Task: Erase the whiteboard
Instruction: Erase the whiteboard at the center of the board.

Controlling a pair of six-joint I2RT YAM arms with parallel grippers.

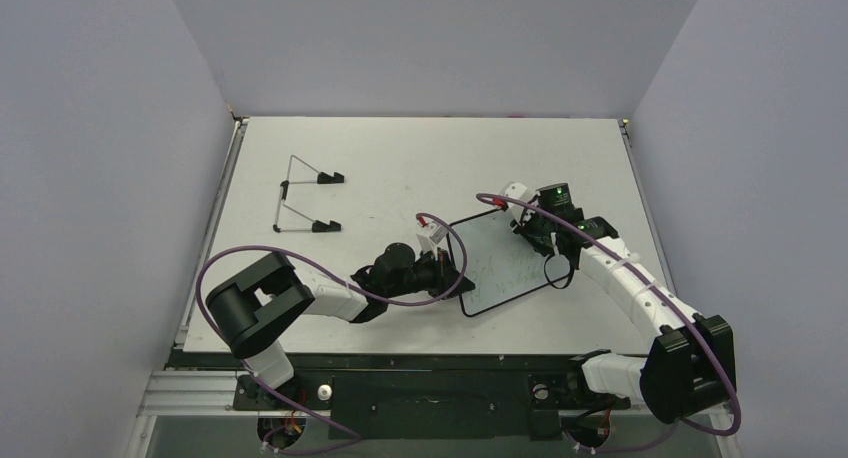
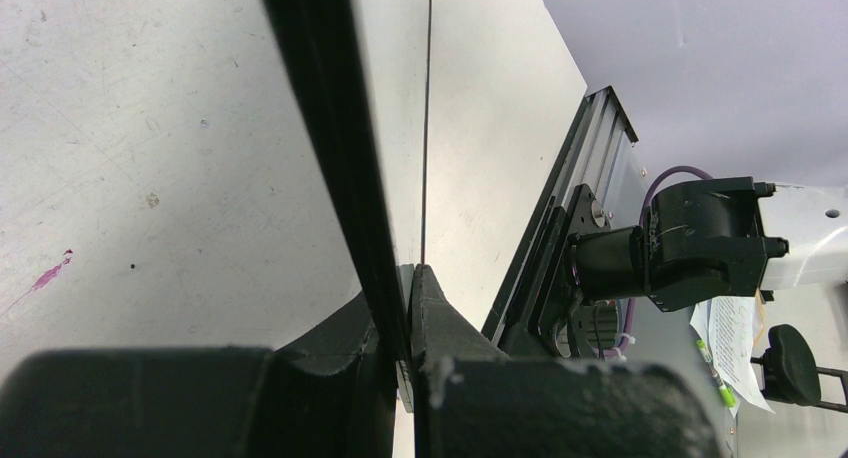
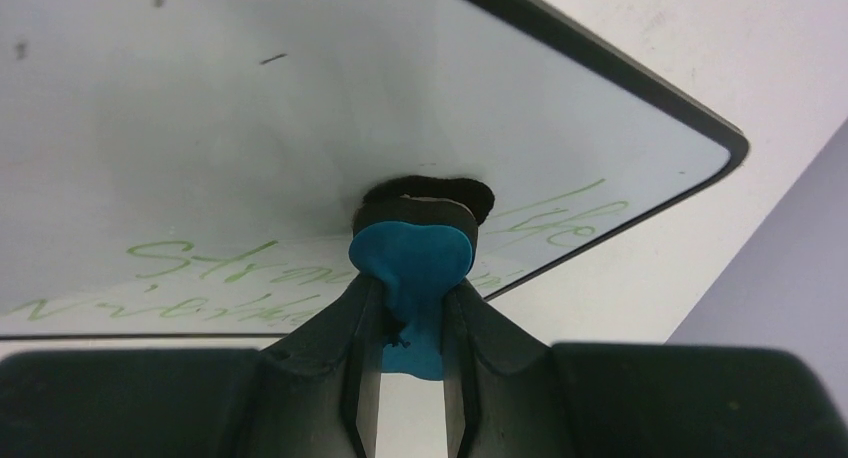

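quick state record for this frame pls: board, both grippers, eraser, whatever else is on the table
whiteboard: held up off the table, right of centre, writing side up
writing: green handwriting on the face, not yet erased
left gripper: shut on the whiteboard's left edge
right gripper: shut on the eraser
eraser: blue body, black pad against the board face, next to the writing
wire stand: far left of the table, apart from the board
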